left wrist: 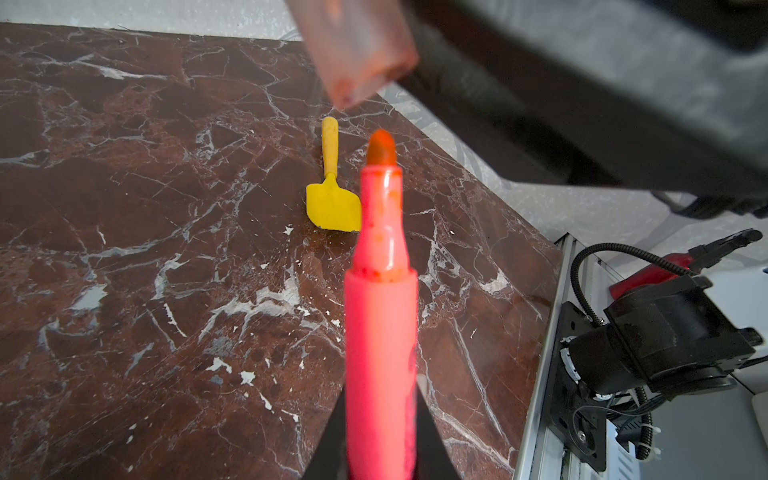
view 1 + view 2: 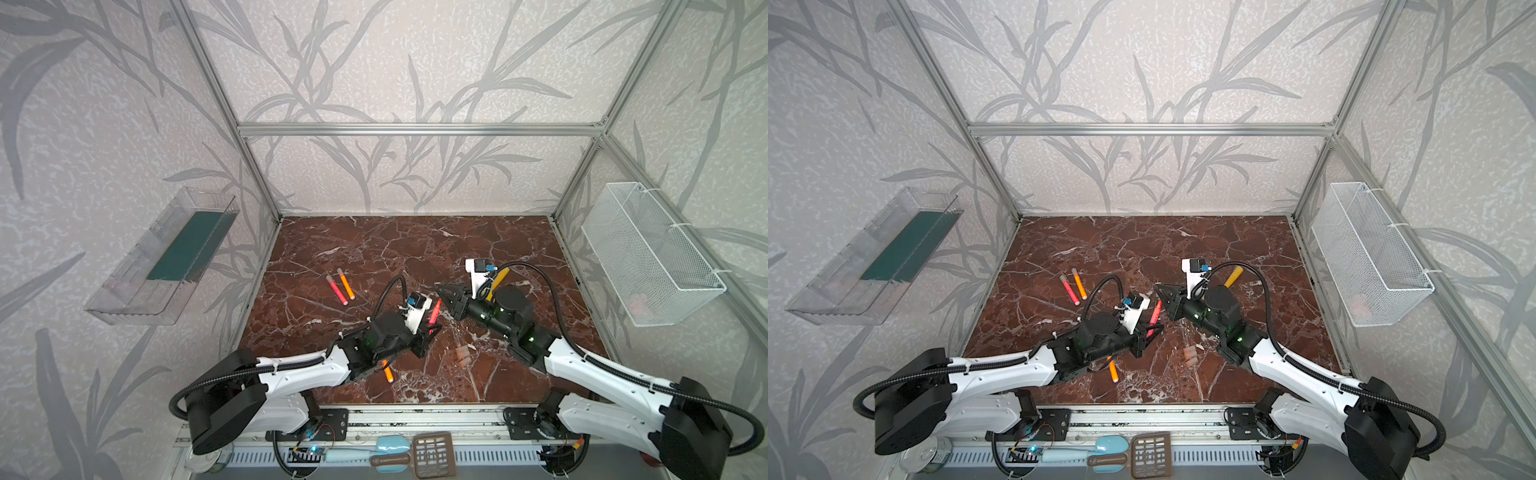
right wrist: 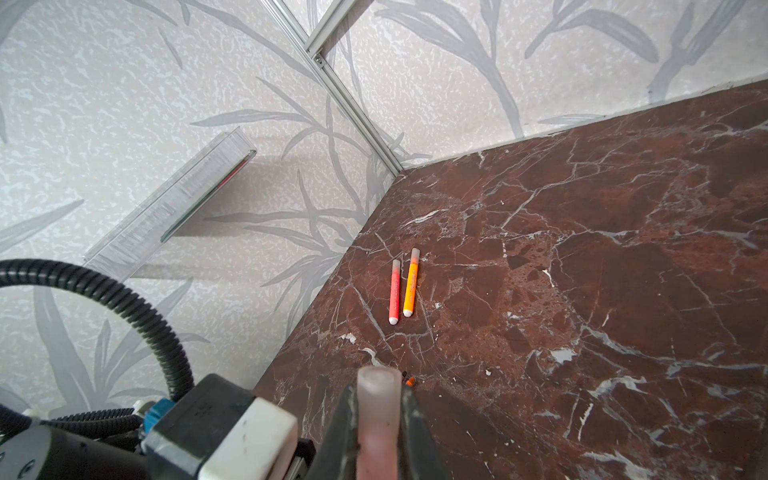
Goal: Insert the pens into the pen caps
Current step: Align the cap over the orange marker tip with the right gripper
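Note:
My left gripper (image 2: 433, 329) (image 1: 380, 440) is shut on a red-pink pen (image 2: 435, 311) (image 1: 380, 316), whose bare orange-red tip points up and away. Just beyond that tip, my right gripper (image 2: 439, 287) (image 3: 377, 401) is shut on a translucent pen cap (image 3: 376, 415) (image 1: 361, 54). The cap's mouth and the tip stand a little apart. A capped red-pink pen (image 2: 336, 289) (image 3: 394, 293) and an orange pen (image 2: 345, 283) (image 3: 410, 282) lie side by side at middle left. Another orange pen (image 2: 388, 372) lies partly under my left arm. Loose pen caps (image 2: 462, 353) lie between the arms.
A yellow spatula (image 1: 332, 199) lies behind my right arm, where its handle (image 2: 500, 276) shows. A clear bin (image 2: 166, 257) hangs on the left wall and a white mesh basket (image 2: 652, 253) on the right wall. Kitchen utensils (image 2: 390, 453) lie on the front rail.

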Controlling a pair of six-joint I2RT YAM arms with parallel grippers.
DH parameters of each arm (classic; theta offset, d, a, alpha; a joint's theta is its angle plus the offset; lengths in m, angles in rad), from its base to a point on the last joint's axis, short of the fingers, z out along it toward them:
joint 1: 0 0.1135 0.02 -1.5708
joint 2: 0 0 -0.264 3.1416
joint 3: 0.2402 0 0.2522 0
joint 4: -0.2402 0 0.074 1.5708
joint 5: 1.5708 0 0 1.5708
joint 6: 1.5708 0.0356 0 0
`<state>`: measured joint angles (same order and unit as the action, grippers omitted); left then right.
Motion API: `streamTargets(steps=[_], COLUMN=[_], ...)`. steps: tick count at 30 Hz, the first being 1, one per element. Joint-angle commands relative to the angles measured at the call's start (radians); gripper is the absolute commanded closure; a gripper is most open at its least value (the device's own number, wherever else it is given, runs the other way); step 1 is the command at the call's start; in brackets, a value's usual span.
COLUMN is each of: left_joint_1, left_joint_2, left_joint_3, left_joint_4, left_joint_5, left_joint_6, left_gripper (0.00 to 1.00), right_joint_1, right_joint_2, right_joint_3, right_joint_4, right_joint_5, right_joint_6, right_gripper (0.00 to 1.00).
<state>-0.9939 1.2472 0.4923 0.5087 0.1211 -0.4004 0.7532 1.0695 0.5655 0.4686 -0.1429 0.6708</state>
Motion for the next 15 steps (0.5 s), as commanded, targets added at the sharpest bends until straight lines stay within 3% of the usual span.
streamTargets(steps=[1, 15], left_joint_1=[-0.003, -0.003], left_joint_2=[-0.03, -0.02], left_joint_3=[-0.024, -0.018], left_joint_4=[0.028, 0.025], left_joint_5=[-0.017, -0.039], left_joint_6=[-0.001, -0.006], left_gripper=[1.0, 1.0], right_joint_1=[0.006, 0.028], right_joint_2=[0.009, -0.023], right_joint_3=[0.027, -0.011], right_joint_4=[0.044, 0.054], right_joint_5=[0.007, 0.023], right_joint_6=[0.012, 0.017], right_gripper=[1.0, 1.0])
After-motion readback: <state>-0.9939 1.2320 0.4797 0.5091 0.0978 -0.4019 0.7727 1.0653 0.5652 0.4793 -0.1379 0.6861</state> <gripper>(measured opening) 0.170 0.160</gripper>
